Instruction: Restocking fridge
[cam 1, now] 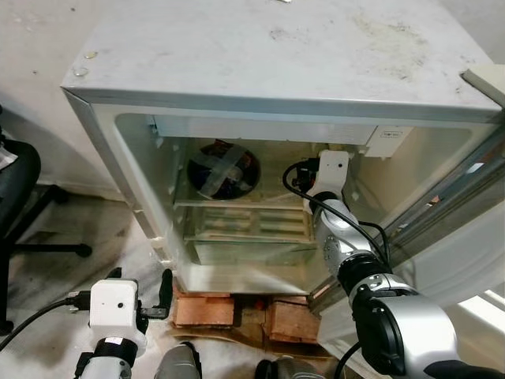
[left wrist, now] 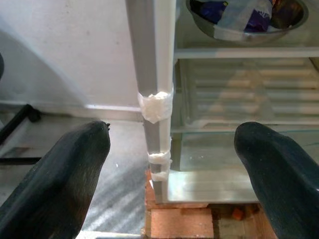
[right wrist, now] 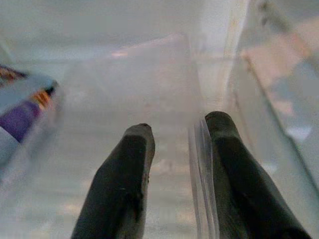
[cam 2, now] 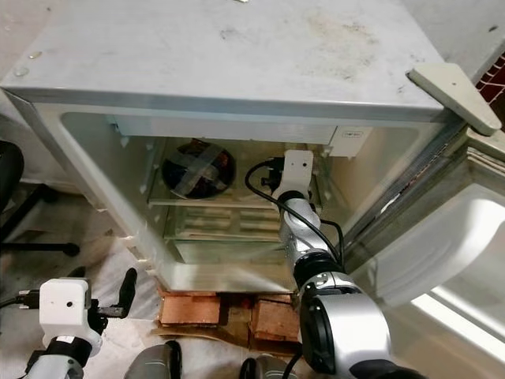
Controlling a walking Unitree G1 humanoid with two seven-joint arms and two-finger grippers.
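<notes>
Right gripper [right wrist: 172, 130] deep inside fridge [cam 1: 237, 71], arm outstretched, fingers slightly parted around clear plastic container's edge [right wrist: 195, 164].

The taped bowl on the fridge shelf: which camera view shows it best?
The left eye view shows the bowl best: whole, on the upper shelf, with tape crossed over its top. The right eye view gives the same, slightly darker. The left wrist view catches its lower part at the picture's edge; the right wrist view shows a blurred edge.
</notes>
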